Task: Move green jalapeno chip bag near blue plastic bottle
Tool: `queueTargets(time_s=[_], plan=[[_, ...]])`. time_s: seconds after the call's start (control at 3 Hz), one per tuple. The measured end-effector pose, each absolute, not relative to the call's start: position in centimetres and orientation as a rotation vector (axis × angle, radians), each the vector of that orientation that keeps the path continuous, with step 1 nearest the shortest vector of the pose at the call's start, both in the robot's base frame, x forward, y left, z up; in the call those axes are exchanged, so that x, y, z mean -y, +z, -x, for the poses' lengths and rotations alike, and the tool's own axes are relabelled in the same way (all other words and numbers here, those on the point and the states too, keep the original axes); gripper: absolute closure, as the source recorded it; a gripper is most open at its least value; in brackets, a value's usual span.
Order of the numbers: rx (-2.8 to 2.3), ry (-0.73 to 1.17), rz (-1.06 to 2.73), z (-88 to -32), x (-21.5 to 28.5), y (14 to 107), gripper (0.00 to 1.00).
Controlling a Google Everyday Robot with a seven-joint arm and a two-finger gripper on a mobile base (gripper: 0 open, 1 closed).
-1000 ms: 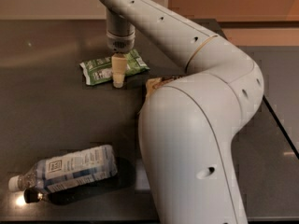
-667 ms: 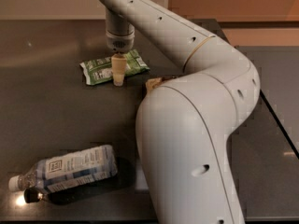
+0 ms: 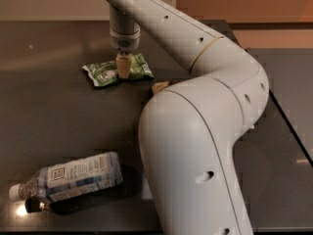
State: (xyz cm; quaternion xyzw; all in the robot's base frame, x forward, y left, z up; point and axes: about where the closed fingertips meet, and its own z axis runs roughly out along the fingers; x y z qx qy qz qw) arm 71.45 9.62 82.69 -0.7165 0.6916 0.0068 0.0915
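The green jalapeno chip bag (image 3: pixel 105 73) lies flat on the dark table at the back middle. My gripper (image 3: pixel 123 68) hangs straight down from the wrist and its tip rests on the middle of the bag, covering part of it. The blue plastic bottle (image 3: pixel 73 175) lies on its side at the front left, with its white cap (image 3: pixel 15 192) pointing left. The bottle is well apart from the bag, nearer the table's front edge.
My large white arm (image 3: pixel 195 146) fills the middle and right of the view and hides the table behind it. A small tan-brown thing (image 3: pixel 160 86) peeks out beside the arm, right of the green bag. The dark table (image 3: pixel 44 111) ends at the right (image 3: pixel 288 121).
The arm's elbow has shifted slightly. The gripper stays on the green bag, and the bag and the bottle lie where they were.
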Motion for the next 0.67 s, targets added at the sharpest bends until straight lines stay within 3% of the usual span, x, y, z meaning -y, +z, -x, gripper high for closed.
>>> queueTargets(time_s=[0.33, 0.67], plan=[[-2.054, 0.02, 2.129, -71.45, -9.61, 82.89, 0.91], [-2.054, 0.021, 2.129, -71.44, -9.61, 82.94, 1.0]])
